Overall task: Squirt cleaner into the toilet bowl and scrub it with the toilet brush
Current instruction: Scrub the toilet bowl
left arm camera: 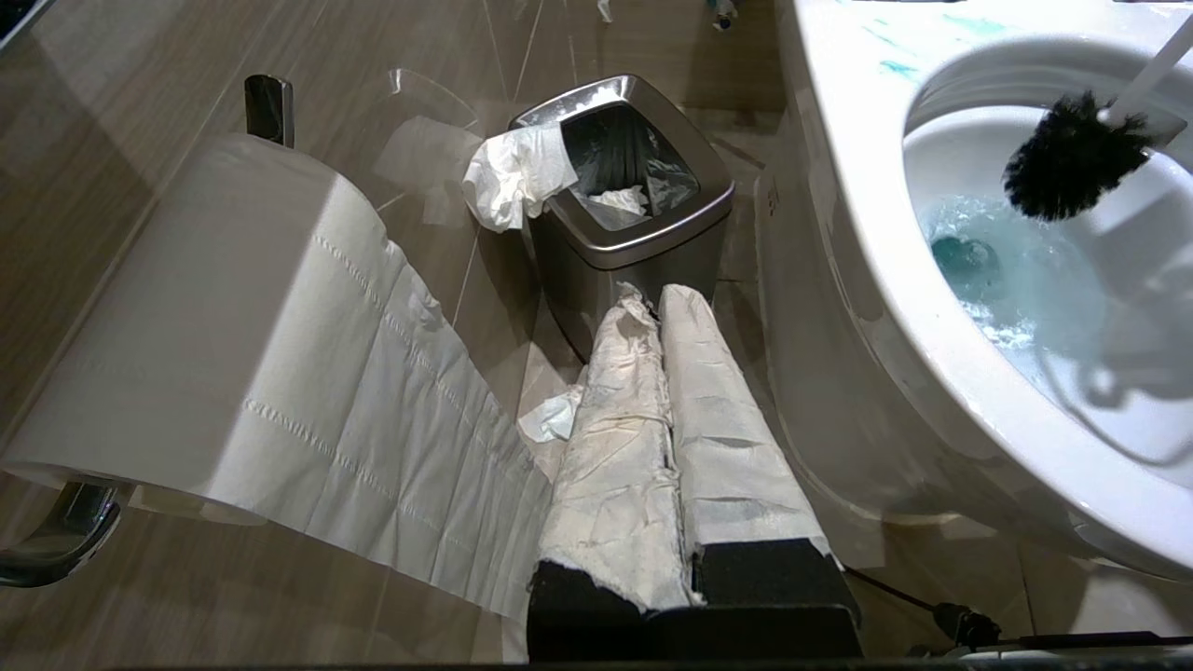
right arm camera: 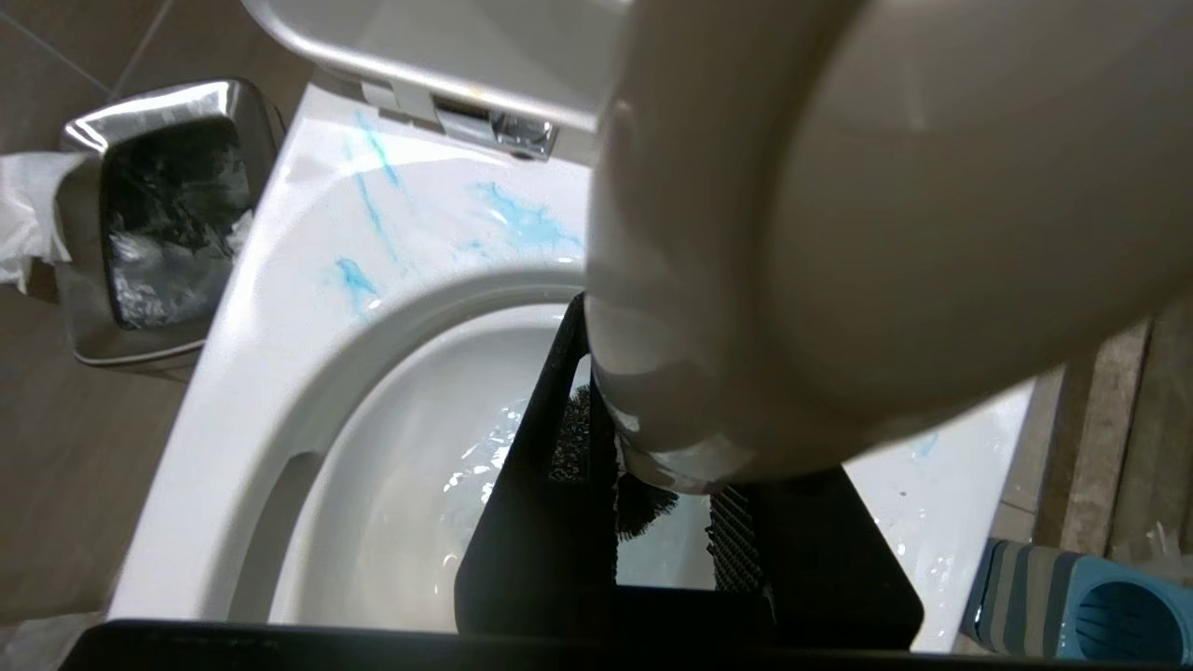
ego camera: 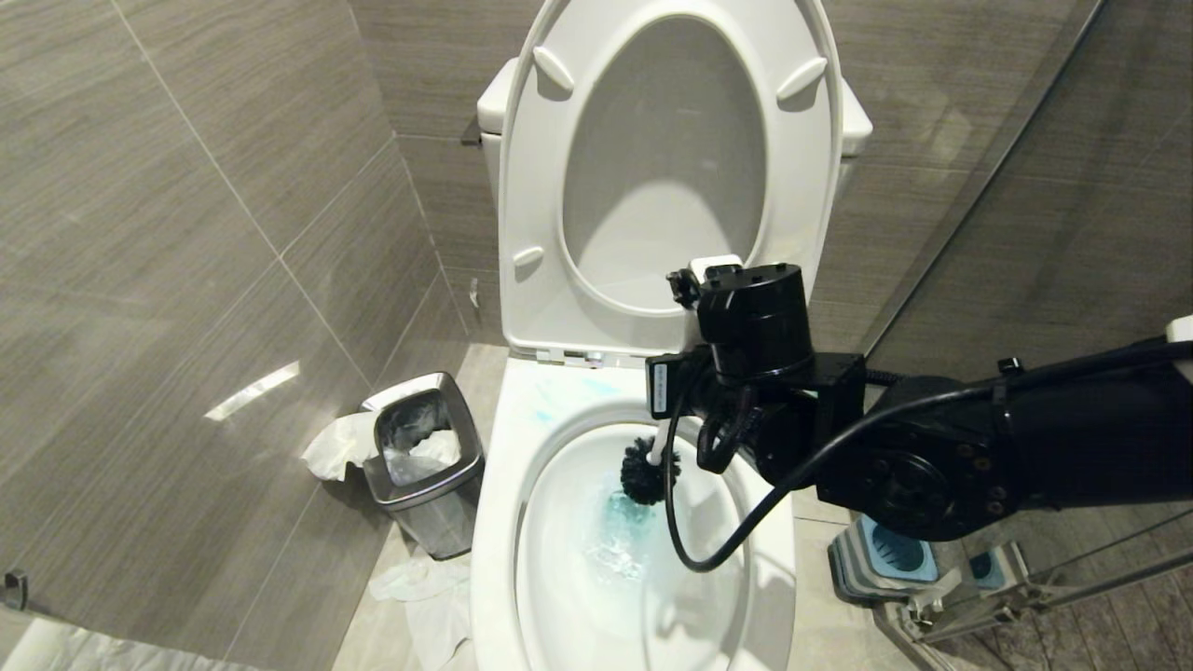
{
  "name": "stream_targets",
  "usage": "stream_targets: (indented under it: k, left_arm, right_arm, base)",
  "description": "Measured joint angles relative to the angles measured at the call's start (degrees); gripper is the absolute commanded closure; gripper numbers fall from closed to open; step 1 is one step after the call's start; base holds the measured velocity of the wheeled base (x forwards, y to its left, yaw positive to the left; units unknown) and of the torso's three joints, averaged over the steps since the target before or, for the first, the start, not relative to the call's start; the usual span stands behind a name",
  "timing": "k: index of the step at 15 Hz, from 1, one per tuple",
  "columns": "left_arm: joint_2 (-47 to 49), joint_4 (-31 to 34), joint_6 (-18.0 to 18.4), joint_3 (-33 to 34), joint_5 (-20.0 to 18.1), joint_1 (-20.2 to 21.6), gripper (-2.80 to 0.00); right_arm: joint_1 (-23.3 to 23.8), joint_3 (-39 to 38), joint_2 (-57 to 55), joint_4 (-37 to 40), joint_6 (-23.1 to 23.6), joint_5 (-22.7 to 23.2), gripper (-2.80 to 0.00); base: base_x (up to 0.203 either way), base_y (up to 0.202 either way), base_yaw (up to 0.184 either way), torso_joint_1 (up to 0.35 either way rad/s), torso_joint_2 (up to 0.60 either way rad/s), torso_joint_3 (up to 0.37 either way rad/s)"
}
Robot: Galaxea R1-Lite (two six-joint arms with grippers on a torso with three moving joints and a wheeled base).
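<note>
We see the right gripper (ego camera: 673, 387) clamped on the white handle of the toilet brush (ego camera: 650, 471), whose black bristle head hangs just below it inside the toilet bowl (ego camera: 494, 522), above the teal-tinted water. Cleaner (right arm camera: 359, 280) shows as blue smears on the rear rim. The right wrist view is mostly filled by the handle's rounded end, close to the lens, with the blue brush holder (right arm camera: 1081, 606) at its edge; the left wrist view alone shows the left gripper (left arm camera: 657, 308) – fingers together, wrapped in white paper – low beside the bowl, pointing at the steel bin (left arm camera: 624, 205), a paper roll (left arm camera: 205, 317) nearby. The right arm reaches in from the right, wrist angled down over the bowl
</note>
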State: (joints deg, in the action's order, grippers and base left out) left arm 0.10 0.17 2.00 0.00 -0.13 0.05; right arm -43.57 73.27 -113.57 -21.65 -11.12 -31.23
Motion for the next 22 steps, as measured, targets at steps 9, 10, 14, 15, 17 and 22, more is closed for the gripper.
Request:
stream_targets:
  k: [9, 10, 14, 15, 17, 22]
  left_arm:
    - [0.00, 0.01, 0.00, 0.00, -0.02, -0.02, 0.00]
    - [0.00, 0.01, 0.01, 0.00, 0.00, -0.02, 0.00]
    - [0.00, 0.01, 0.01, 0.00, -0.02, -0.02, 0.00]
    - [0.00, 0.01, 0.01, 0.00, -0.01, -0.02, 0.00]
    - [0.00, 0.01, 0.01, 0.00, -0.03, 0.00, 0.00]
    - [0.00, 0.03, 0.01, 0.00, -0.03, 0.00, 0.00]
  right_arm:
    - [-0.26, 8.19, -10.18, -0.14, 0.57, -0.63, 0.00]
    - [-0.90, 9.93, -11.07, -0.04, 0.75, -0.84, 0.00]
    - [-5.19, 13.61, -13.86, 0.33, 0.91, -1.59, 0.00]
    - [-6.60, 13.69, -14.05, 0.43, 0.84, -1.77, 0.00]
    - [-9.09, 11.94, -13.47, 0.40, 0.40, -2.53, 0.00]
    - [-13.22, -2.36, -5.10, 0.14, -2.24, -4.00, 0.00]
  base:
    - [0.000, 0.000, 0.000, 0.000, 0.00, 0.000]
    - [0.000, 0.000, 0.000, 0.000, 0.00, 0.000]
    - [0.000, 0.000, 0.000, 0.000, 0.00, 0.000]
    - [0.000, 0.000, 0.000, 0.000, 0.00, 0.000]
    - [0.000, 0.000, 0.000, 0.000, 0.00, 0.000]
    - [0.000, 0.000, 0.000, 0.000, 0.00, 0.000]
